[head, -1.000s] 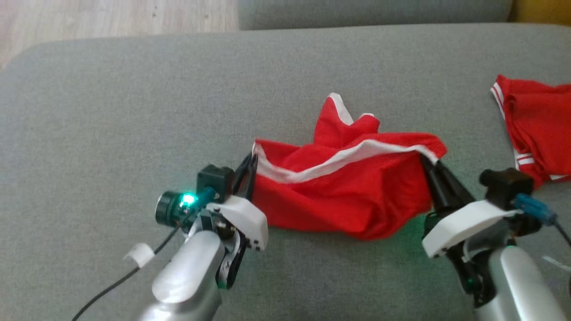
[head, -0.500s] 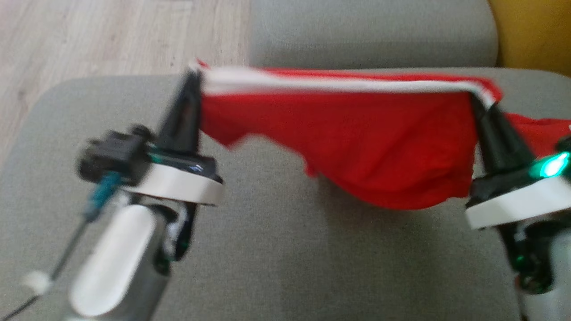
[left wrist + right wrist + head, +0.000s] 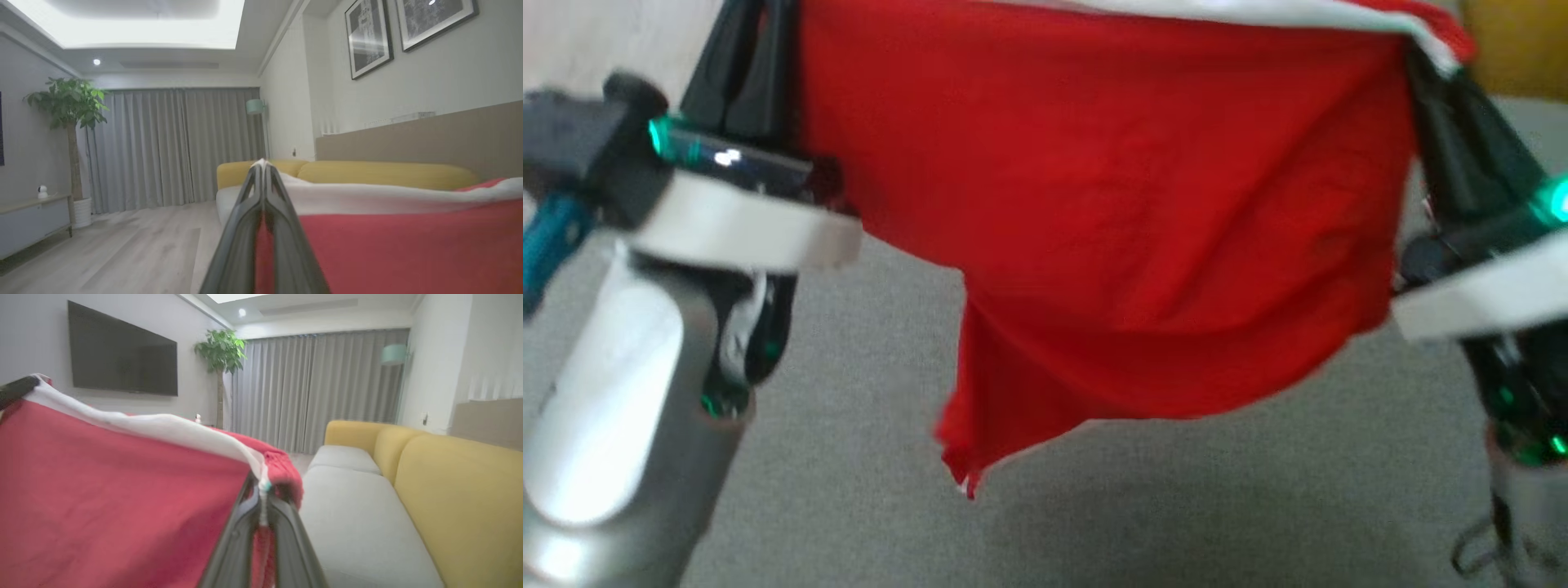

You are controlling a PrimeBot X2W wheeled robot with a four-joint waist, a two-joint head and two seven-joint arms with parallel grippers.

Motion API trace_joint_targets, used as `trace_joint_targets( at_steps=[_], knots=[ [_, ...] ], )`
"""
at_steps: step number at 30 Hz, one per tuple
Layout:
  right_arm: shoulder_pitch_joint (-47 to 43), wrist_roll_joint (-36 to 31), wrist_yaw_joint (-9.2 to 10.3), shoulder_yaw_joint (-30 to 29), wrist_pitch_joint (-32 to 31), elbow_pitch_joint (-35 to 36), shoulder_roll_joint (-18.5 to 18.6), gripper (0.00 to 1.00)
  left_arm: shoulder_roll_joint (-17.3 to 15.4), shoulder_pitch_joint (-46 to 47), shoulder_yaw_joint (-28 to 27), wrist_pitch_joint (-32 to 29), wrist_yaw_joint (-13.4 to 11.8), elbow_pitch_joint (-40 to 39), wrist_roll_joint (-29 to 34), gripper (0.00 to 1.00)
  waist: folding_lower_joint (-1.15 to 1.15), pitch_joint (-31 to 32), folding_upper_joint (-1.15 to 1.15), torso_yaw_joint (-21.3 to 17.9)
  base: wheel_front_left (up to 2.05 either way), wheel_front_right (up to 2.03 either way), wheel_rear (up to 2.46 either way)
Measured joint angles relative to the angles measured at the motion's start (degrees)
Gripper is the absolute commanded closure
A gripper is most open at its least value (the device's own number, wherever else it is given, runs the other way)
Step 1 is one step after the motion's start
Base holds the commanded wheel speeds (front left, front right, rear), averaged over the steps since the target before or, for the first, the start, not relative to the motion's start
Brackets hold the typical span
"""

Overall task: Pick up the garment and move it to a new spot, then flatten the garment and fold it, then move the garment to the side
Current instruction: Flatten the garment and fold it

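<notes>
Two hands hold the red fabric garment with a white waistband point(image 3: 1111, 204) stretched out in the air above the grey upholstered sofa cushion point(image 3: 1217, 506). The left hand point(image 3: 756, 33), at ten o'clock in the head view, is pressed together on the waistband's left corner. The right hand point(image 3: 1429, 73), at two o'clock, pinches the right corner. The cloth hangs between them, and one loose corner droops toward six o'clock.
</notes>
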State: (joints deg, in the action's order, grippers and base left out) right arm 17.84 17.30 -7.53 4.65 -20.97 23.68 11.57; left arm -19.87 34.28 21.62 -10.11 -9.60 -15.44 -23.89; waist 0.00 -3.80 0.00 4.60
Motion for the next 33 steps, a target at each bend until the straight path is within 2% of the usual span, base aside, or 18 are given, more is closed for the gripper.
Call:
trace_joint_targets(
  at_steps=[4, 7, 13, 17, 24, 29, 33],
  knots=[
    [8.95, 1.31, 0.00, 4.58, -0.68, -8.37, 0.79, 1.00, -0.31, 5.46, 0.03, -0.10, 2.52, 6.97, -0.48, 1.00, 0.01, -3.84, 0.00, -0.17, 0.00, 0.00, 0.00],
    [18.94, 1.66, 0.00, 6.95, 0.34, -16.49, 1.23, 1.00, -0.51, 12.01, -0.21, 1.24, 4.34, 12.83, -0.13, 1.00, 0.02, -7.17, 0.00, -0.43, 0.00, 0.00, 0.00],
    [40.76, -4.76, 0.00, 7.67, 8.87, -34.85, 1.54, 1.00, 0.94, 28.16, -1.33, 7.37, 6.10, 23.72, 2.12, 1.00, 0.03, -13.73, 0.00, -0.71, 0.00, 0.00, 0.00],
    [48.96, -8.94, 0.00, 8.09, 15.15, -44.10, 0.93, 1.00, 3.65, 34.02, -1.91, 12.67, 6.09, 29.30, 2.52, 1.00, 0.02, -17.71, 0.00, -0.33, 0.00, 0.00, 0.00],
    [51.11, -11.32, 0.00, 10.87, 23.49, -54.34, -0.25, 1.00, 7.08, 32.29, -3.03, 20.59, 6.51, 36.89, 0.75, 1.00, 0.03, -25.41, -0.01, 0.39, 0.00, 0.00, 0.00],
    [46.16, -9.99, 0.00, 12.89, 29.03, -56.02, -0.35, 1.00, 9.28, 25.09, -3.01, 23.97, 7.39, 38.18, -0.31, 1.00, 0.03, -29.37, -0.01, 0.48, 0.00, 0.00, 0.00],
    [40.90, -8.68, 0.00, 13.36, 31.39, -55.19, -0.35, 1.00, 9.77, 20.11, -3.28, 24.52, 7.62, 36.31, -0.31, 1.00, 0.02, -29.26, 0.00, 0.34, 0.00, 0.00, 0.00]
  ],
)
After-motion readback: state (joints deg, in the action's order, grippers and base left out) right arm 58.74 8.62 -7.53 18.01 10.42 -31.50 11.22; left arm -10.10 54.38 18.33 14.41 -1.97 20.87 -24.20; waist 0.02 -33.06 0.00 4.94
